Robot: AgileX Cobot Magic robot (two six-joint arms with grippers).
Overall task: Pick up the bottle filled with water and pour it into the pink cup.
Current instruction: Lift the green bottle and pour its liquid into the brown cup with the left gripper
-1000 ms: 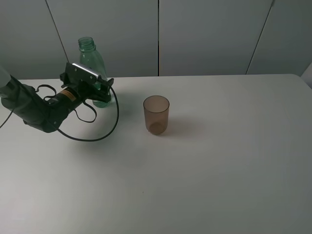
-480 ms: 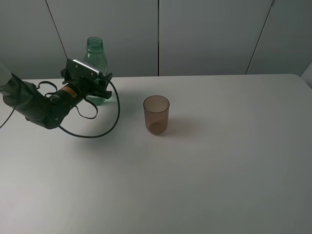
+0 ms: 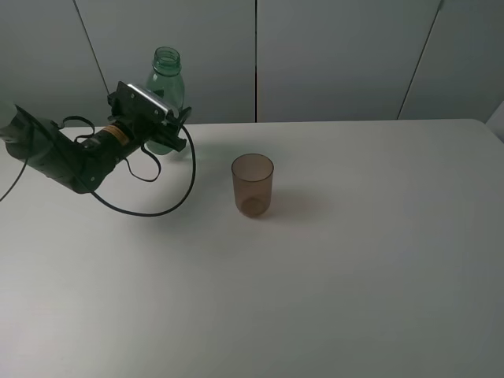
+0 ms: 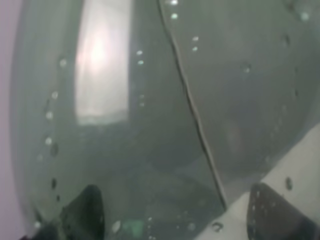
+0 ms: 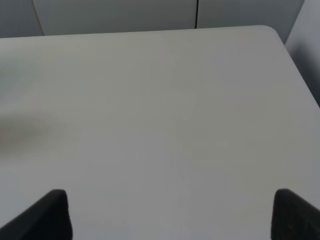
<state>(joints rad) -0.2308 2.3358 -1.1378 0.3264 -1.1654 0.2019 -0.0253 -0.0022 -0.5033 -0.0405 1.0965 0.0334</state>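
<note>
Left gripper (image 3: 167, 132): clamped on the lower body of the tall transparent green plastic bottle (image 3: 167, 77). In the left wrist view (image 4: 175, 216) one dark fingertip (image 4: 84, 214) sits on each side of the bottle wall.
Bottle: far left of the white table (image 3: 354, 276), close to upright, capless neck on top. Its base shows below the gripper, just clear of the table.
Bottle wall, wrist view (image 4: 150, 100): fills the frame, with droplets on the plastic. Water level unclear.
Cup: small translucent brownish-pink plastic tumbler (image 3: 253, 185), upright near table centre, well apart from the bottle, to its right and nearer.
Left arm: black cable (image 3: 157, 206) loops down onto the table.
Right gripper (image 5: 172, 216): fingers spread wide, holding nothing, bare table below. Not seen in the high view.
</note>
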